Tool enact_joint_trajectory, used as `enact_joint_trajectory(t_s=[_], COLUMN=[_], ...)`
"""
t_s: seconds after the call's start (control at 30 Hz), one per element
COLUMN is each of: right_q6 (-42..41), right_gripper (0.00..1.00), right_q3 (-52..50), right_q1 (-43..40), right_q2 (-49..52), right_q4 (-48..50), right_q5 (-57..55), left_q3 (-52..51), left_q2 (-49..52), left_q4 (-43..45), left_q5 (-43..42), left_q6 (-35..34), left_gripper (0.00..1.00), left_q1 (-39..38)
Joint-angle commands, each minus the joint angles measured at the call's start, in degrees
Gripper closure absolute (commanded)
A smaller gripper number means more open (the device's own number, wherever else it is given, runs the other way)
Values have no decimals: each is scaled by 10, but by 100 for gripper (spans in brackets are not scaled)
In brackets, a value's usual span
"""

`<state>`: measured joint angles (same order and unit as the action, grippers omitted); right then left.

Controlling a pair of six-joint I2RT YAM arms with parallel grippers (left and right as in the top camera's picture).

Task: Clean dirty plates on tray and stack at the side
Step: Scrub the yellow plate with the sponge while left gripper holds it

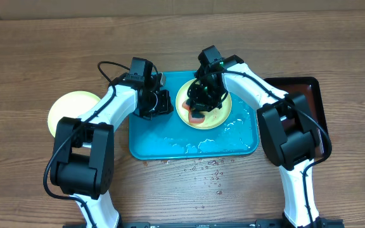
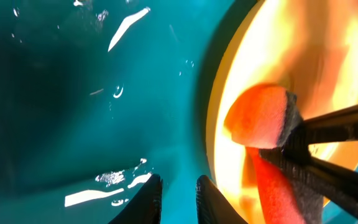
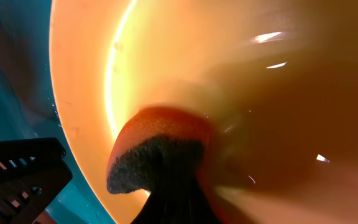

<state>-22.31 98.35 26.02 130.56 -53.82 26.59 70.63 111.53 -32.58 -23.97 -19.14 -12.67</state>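
— Wood all round: the surface [image 1: 37, 50] shows open grain along its far side and left end. What sits leftmost?
— A pale yellow-green plate [image 1: 75, 104], flat on the wood just off the teal tray [image 1: 151, 142], partly under the left arm.
— And the left pincer [image 1: 159, 101]?
— Low over the tray's left part, released. Its tips stand slightly apart with only wet teal floor between them.
— Inside the tray?
— A second plate [image 1: 224, 109], yellow, lies in the middle, near the far rim. The right pincer [image 1: 203, 98] is clenched on an orange sponge [image 2: 260, 118] with a dark scouring face, and the sponge touches that plate.
— Water?
— Puddles along the tray's near part, and droplets [image 1: 208, 170] on the wood before its near rim.
— Rightmost?
— A dark tray [image 1: 306, 88], just beside the teal one, partly hidden under the right arm.
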Motion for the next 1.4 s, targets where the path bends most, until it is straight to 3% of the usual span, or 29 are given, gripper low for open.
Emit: enact_joint_trajectory(t_s=[0.0, 0.2, 0.37, 0.6, 0.87, 0.9, 0.93, 1.07, 1.37], right_q6=[-5, -24, -45, -61, -63, -63, -63, -61, 24], right_gripper=[96, 96, 96, 96, 96, 96, 96, 96, 96], right_q3=[-4, -4, -4, -4, -4, -4, -4, 4, 7], right_q1=[19, 31, 32, 32, 32, 32, 32, 22, 7], right_q2=[8, 8, 8, 8, 8, 8, 8, 0, -37], right_q4=[6, 13, 10, 8, 5, 3, 0, -28, -54], right_q5=[-26, -41, -60, -73, -70, -70, -70, -73, -242], left_q3=[-3, -3, -3, -12, -22, -22, -22, -22, -22], left_q2=[-9, -9, -9, -9, 22, 24, 25, 25, 25], left_q4=[7, 18, 11, -3, 25, 28, 29, 30, 30], left_q5=[-11, 0, 67, 116, 130, 131, 135, 167, 170], left_q6=[-18, -31, -73, -96, -94, -92, -92, -94, -96], left_gripper=[79, 78, 77, 88, 85, 87, 96, 96, 96], left_q1=[-3, -21, -45, -52, -59, -58, -58, -55, -6])
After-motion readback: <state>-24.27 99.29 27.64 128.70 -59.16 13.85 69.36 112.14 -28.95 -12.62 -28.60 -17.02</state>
